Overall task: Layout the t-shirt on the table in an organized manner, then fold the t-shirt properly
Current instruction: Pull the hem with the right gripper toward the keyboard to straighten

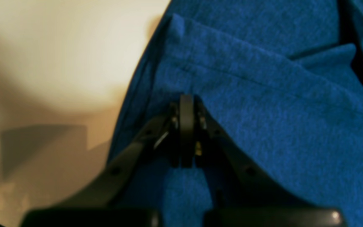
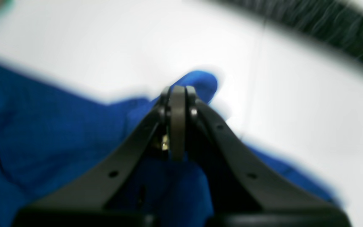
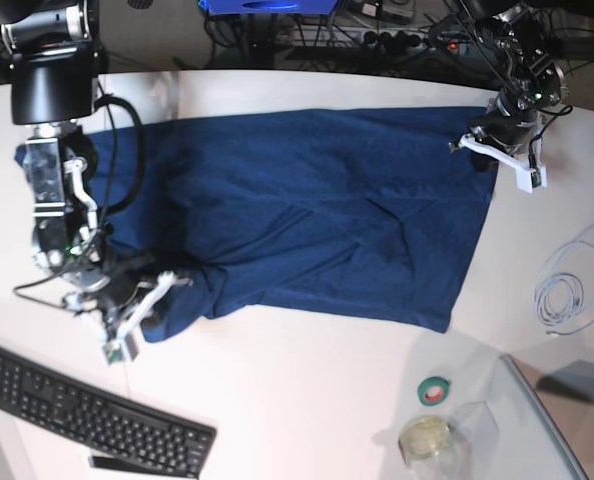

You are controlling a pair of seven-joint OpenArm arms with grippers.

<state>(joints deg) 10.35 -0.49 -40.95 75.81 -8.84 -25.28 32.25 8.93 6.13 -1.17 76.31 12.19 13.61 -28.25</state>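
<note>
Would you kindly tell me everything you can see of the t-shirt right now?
The t-shirt is a plain navy-blue soft knit with no print, spread mostly flat across the white table, with shallow creases through its middle. Its end at the base view's left is bunched and rumpled. The left end effector is shut on a hemmed edge at the corner on the base view's upper right. The right end effector is shut on a fold at the bunched lower-left end. Nothing else touches it.
</note>
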